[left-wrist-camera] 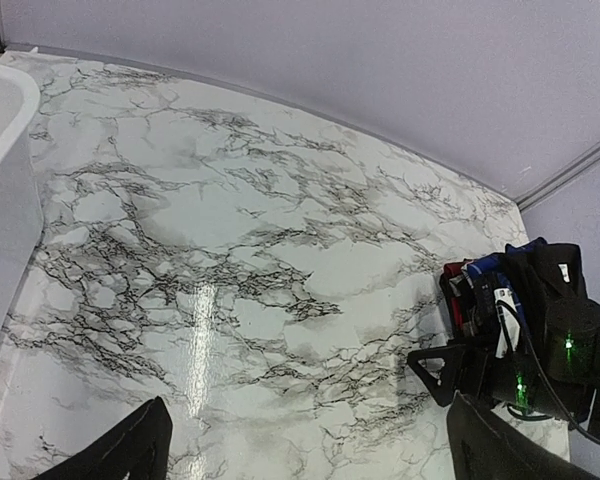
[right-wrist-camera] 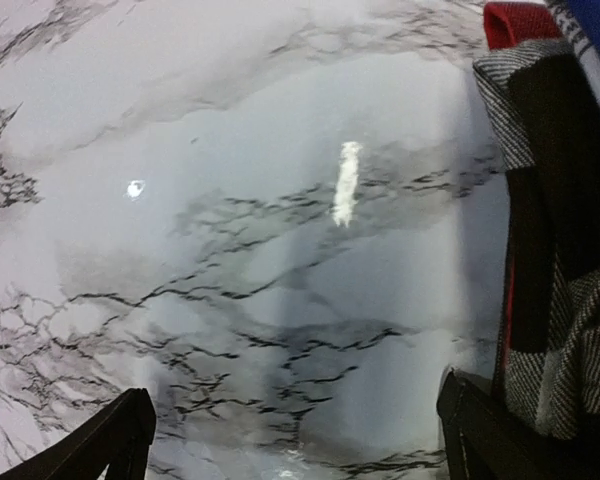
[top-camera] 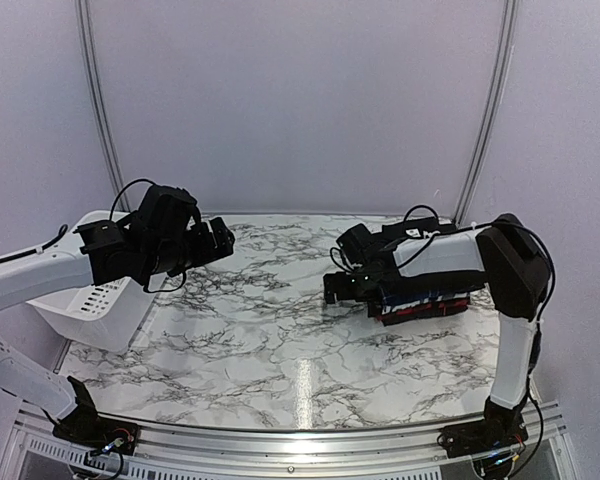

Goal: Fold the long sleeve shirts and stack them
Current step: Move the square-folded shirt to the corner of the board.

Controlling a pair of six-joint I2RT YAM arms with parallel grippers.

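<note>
The left pincer (top-camera: pixel 223 241) is hovering above the left part of the marble tabletop (top-camera: pixel 260 345), close to the white basket (top-camera: pixel 92 305) that is sitting at the tabletop's left edge. Its jaws are standing wide and gripping nothing. In its own wrist view, both fingers (left-wrist-camera: pixel 130 450) are framing bare marble. The right pincer (top-camera: pixel 333 290) is hanging low over the tabletop, just left of the stack of folded plaid shirts (top-camera: pixel 427 305), with its jaws likewise spread wide and empty. The stack is lying at the right side of the tabletop, beneath the right forearm and well apart from the basket. In the right wrist view, the black-and-white plaid shirt (right-wrist-camera: pixel 555 380) is showing along the right edge, just beside the right-hand finger. A red shirt (right-wrist-camera: pixel 515 22) and a blue-and-white shirt (right-wrist-camera: pixel 592 40) are appearing in the upper corner. Whether that finger is touching the cloth cannot be told.
</note>
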